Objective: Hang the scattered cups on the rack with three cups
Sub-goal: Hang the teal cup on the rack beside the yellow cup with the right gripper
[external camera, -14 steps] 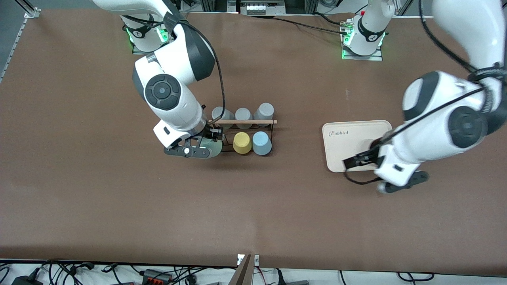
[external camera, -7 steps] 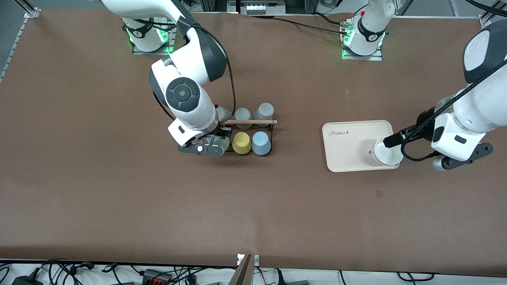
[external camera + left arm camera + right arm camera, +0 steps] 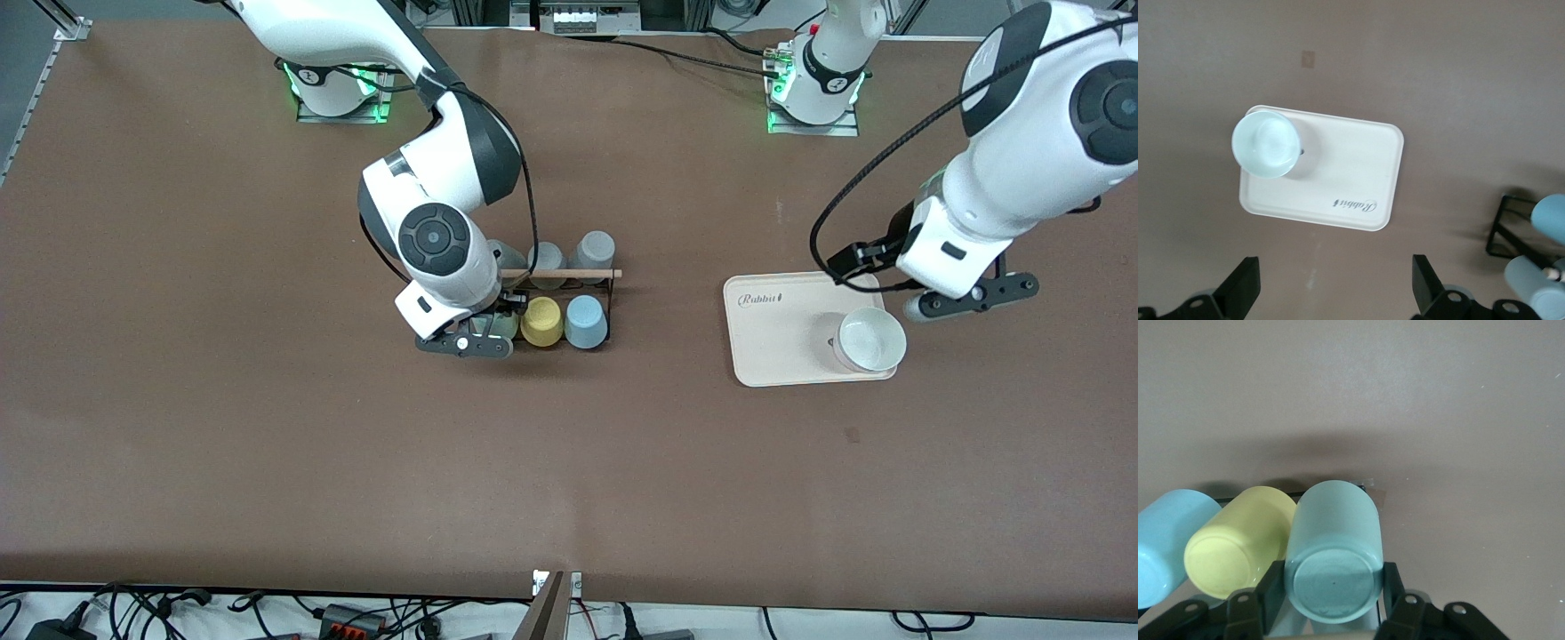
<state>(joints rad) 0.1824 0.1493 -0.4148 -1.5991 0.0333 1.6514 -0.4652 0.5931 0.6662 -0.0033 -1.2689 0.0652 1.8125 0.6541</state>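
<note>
My right gripper [image 3: 466, 343] is shut on the pale sage-green cup [image 3: 494, 326], holding it on its side at the black wire rack's [image 3: 612, 289] front row, beside the yellow cup [image 3: 541, 321]. In the right wrist view the sage-green cup [image 3: 1333, 553] sits between the fingers of my right gripper [image 3: 1333, 590], touching the yellow cup [image 3: 1238, 547]. The light blue cup [image 3: 587, 321] lies on the rack beside the yellow one. My left gripper [image 3: 969, 300] is open and empty, up over the table just off the cream tray [image 3: 773, 338]; it shows open in the left wrist view [image 3: 1335, 293].
Three grey cups [image 3: 593, 247] sit in the rack's back row under the wooden rod [image 3: 569, 274]. A pale cup [image 3: 869, 340] stands mouth-up on the cream tray, also in the left wrist view [image 3: 1267, 144].
My right gripper lowered the sage-green cup at the rack, up against the yellow cup. My left gripper rose and drew away from the tray, uncovering the pale cup on it.
</note>
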